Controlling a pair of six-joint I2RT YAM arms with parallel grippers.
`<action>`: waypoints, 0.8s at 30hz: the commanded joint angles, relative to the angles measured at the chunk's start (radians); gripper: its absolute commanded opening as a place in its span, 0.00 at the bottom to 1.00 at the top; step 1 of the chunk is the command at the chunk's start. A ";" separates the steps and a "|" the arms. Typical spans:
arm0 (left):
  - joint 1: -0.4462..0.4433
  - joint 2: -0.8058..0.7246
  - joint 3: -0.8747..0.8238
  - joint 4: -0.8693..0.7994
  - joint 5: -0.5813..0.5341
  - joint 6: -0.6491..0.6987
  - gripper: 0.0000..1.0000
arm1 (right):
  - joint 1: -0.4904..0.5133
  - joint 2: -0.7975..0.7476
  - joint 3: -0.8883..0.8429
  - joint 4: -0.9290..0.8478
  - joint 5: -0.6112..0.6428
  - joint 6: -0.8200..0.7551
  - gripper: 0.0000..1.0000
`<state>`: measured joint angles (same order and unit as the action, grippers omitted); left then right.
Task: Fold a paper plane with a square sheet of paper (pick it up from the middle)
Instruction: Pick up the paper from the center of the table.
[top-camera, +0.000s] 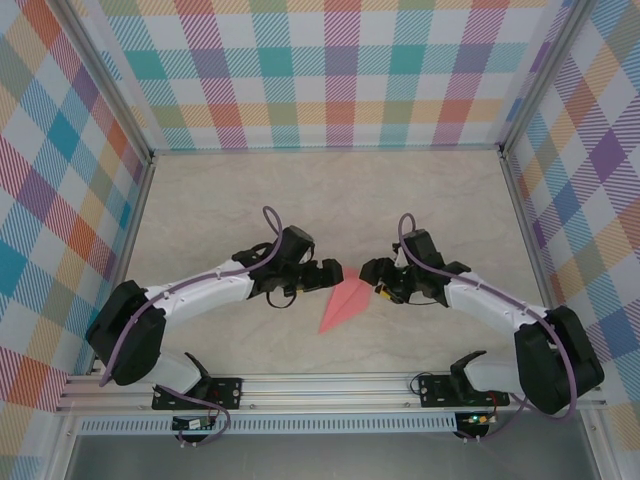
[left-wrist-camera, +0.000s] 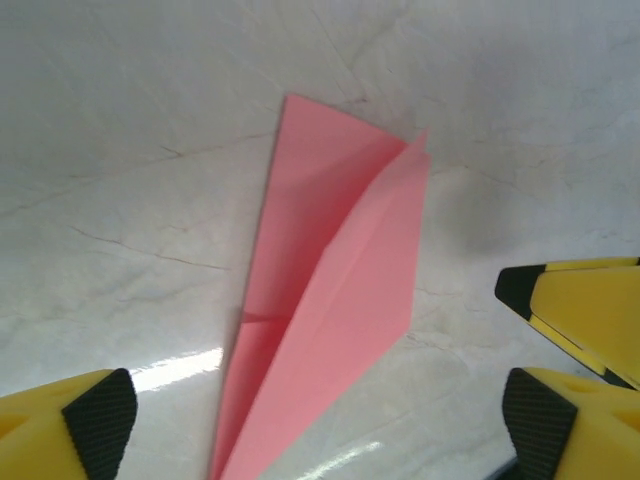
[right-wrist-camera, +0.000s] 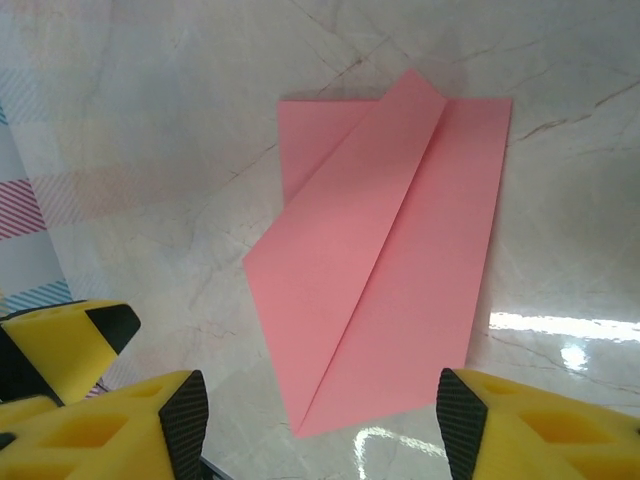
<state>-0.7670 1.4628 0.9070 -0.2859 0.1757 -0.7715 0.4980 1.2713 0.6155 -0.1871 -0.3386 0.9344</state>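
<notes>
paper plane (top-camera: 343, 305) lies between left gripper (top-camera: 328, 273) and right gripper (top-camera: 372, 272), tip toward bench (top-camera: 250, 200) near edge, tail nearer right; both released, empty.

The scene is lit brightly and evenly from above. In the top view only faint, soft shadows are cast on the table (top-camera: 420, 190) beneath the arms (top-camera: 200, 290), and the checked walls (top-camera: 340, 70) are rendered sharp.

In the left wrist view, a white streak of glare is seen on the table just ahead of one finger (left-wrist-camera: 95, 420) of the left gripper (left-wrist-camera: 320, 425). A soft grey shadow is thrown beside the paper plane (left-wrist-camera: 330, 290), toward the other finger. This picture is slightly soft.

In the right wrist view, a stronger band of glare is laid just ahead of one finger (right-wrist-camera: 500, 430) of the right gripper (right-wrist-camera: 322, 420), and wall colours are mirrored faintly beyond the other finger.
</notes>
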 joint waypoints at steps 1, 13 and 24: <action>0.020 -0.028 -0.034 -0.004 -0.036 -0.015 1.00 | 0.039 0.049 0.008 0.037 0.041 0.069 0.61; 0.029 0.073 -0.087 0.274 0.291 -0.073 0.60 | 0.098 0.234 0.092 0.086 0.092 0.091 0.47; 0.027 0.202 -0.068 0.299 0.318 -0.083 0.38 | 0.099 0.283 0.113 0.099 0.090 0.085 0.44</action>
<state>-0.7452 1.6409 0.8371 0.0109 0.4862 -0.8600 0.5903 1.5375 0.7048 -0.1013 -0.2523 1.0138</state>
